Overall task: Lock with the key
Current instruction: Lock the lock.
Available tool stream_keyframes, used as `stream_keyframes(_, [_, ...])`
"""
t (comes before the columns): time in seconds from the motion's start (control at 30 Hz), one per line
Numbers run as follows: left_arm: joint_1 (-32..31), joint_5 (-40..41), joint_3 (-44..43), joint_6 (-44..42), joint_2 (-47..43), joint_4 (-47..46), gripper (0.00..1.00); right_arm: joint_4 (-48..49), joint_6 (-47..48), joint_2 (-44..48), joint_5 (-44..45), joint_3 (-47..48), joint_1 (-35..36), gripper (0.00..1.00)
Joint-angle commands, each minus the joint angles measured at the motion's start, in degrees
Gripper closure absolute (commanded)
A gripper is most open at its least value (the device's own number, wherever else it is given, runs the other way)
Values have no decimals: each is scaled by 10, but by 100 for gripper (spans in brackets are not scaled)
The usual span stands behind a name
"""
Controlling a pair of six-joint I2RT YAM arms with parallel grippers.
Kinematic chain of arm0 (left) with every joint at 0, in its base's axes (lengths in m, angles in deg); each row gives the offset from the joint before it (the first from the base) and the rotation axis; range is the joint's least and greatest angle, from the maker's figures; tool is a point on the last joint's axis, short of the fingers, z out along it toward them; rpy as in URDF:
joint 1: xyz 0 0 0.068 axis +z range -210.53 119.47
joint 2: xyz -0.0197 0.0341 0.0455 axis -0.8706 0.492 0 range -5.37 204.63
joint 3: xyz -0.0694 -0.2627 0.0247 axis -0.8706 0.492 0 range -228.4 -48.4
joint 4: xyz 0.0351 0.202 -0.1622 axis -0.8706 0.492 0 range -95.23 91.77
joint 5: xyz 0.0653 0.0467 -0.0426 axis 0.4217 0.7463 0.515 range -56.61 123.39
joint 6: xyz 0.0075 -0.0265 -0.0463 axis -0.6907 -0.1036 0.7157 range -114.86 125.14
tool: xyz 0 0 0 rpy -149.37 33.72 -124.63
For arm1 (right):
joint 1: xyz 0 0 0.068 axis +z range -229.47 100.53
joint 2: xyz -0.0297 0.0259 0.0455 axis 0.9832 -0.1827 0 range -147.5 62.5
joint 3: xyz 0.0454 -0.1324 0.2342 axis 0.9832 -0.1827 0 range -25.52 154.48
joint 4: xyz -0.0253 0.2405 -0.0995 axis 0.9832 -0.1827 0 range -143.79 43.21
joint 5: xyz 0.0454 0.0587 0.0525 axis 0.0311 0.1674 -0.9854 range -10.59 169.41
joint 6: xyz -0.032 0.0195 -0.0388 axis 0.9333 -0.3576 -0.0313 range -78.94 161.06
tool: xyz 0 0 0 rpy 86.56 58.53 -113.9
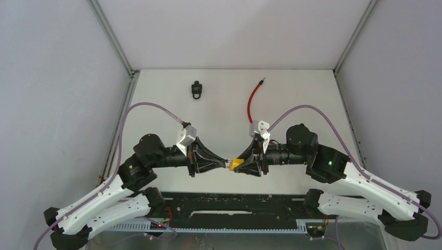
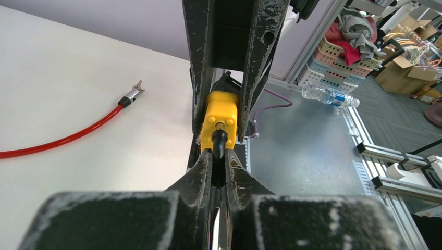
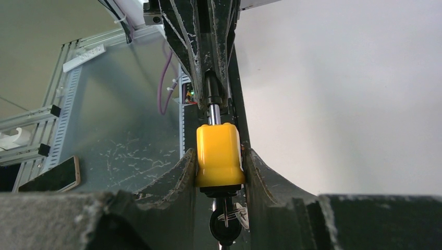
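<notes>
At the centre of the top view, the right gripper point(image 3: 219, 174) clamps the yellow padlock point(image 3: 219, 151) by its sides, while the left gripper point(image 2: 219, 169), reaching in from 9 o'clock, pinches the shackle opposite the black-headed key point(image 2: 219, 145) seated in the padlock's end, a red cable point(image 1: 252, 101) lying at 12 o'clock.
</notes>
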Motion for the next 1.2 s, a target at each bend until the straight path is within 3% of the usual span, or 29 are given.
stream_keyframes(0.0, [-4, -18, -16, 30, 13, -31, 100, 71, 3, 1, 46, 33, 2, 100])
stream_keyframes(0.57, [-8, -22, -4, 40, 28, -64, 100, 131, -40, -20, 15, 32, 11, 100])
stream_keyframes(1.17, [-23, -21, 12, 37, 34, -56, 100, 161, -66, 35, 81, 32, -25, 100])
